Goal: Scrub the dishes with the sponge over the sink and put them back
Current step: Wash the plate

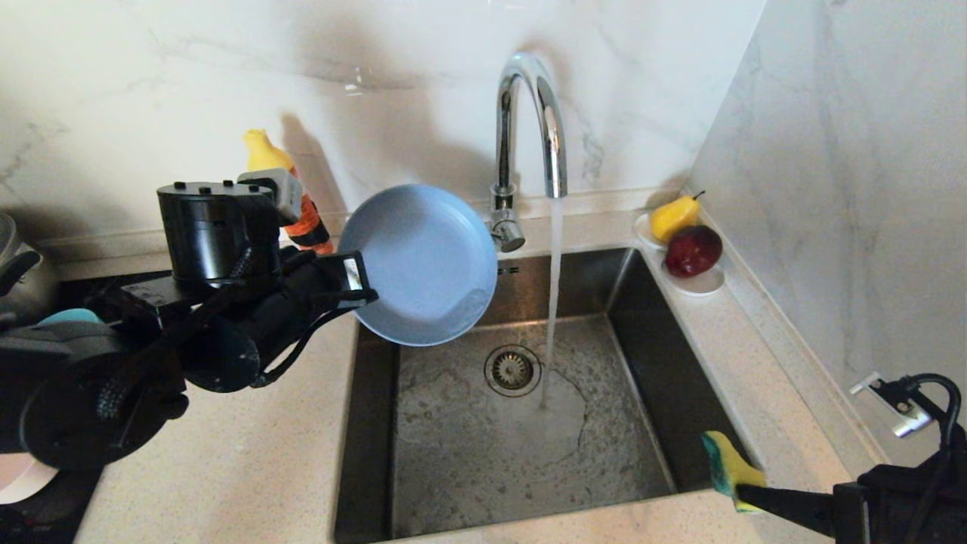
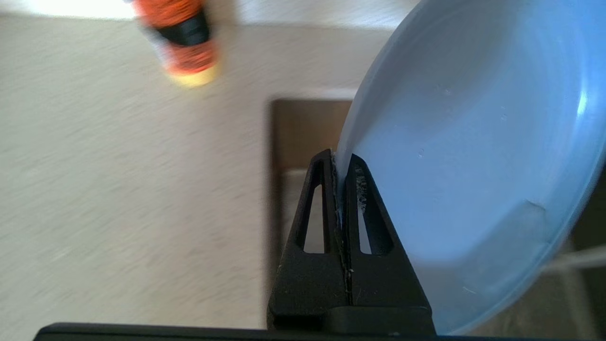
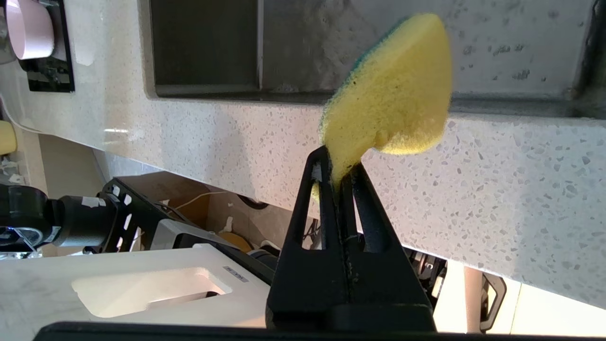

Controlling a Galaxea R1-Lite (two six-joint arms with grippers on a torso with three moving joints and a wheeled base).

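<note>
Marble walls back a speckled stone counter [image 1: 249, 461] with the steel sink [image 1: 521, 423] set into it. From the head view you see the tap [image 1: 529, 128] running, its stream landing just beside the drain strainer [image 1: 513, 369]. Your left gripper [image 1: 361, 283] pinches the rim of the grey-blue plate [image 1: 423, 261], held tilted above the sink's rear left corner, clear of the stream. Your right gripper [image 1: 744, 495] sits at the sink's near right corner with the sponge [image 1: 727, 468] clamped in it, above the counter edge. Two small dishes [image 1: 699, 283] holding a pear [image 1: 675, 217] and an apple [image 1: 693, 250] stand on the far right counter. An orange-and-yellow bottle [image 1: 291, 193] stands behind the left arm.

Left wrist view: both fingers [image 2: 322, 208] are closed tight on the plate [image 2: 473, 166] rim; the bottle [image 2: 187, 42] is blurred beyond.

Right wrist view: jaws closed hard on one end of the sponge [image 3: 393, 94], yellow face toward you, green side behind. A pink bowl [image 3: 28, 28] shows at the frame's corner.
</note>
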